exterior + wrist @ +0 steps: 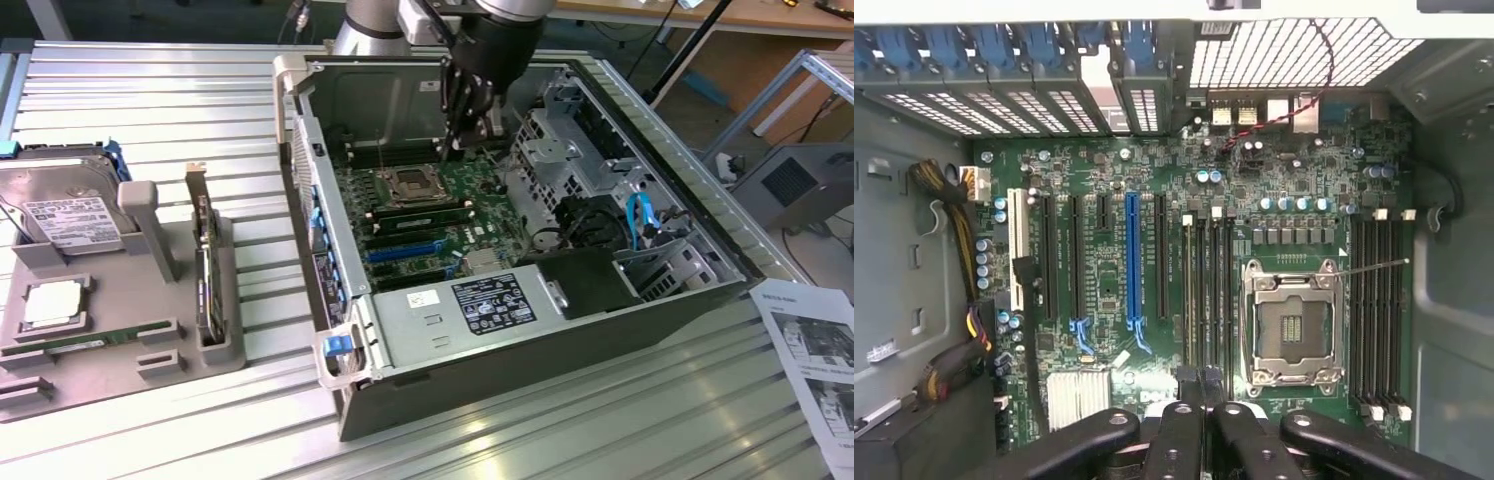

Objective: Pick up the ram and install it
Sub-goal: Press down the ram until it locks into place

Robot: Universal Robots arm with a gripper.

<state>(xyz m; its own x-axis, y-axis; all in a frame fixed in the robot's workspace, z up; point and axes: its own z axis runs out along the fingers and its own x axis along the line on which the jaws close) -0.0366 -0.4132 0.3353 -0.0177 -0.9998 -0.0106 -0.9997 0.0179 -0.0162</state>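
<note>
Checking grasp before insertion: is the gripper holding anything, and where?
No. Gripper is shut above the memory slots; nothing sits between its fingertips.

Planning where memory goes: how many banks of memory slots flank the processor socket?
2: one bank between the socket and the blue expansion slot, the other on the socket's far side, by the case wall. None seems hidden.

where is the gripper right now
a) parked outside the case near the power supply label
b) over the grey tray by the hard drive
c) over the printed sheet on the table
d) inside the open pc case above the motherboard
d: in the exterior view the gripper reaches down into the open pc case, just above the motherboard beside the empty processor socket.
</note>
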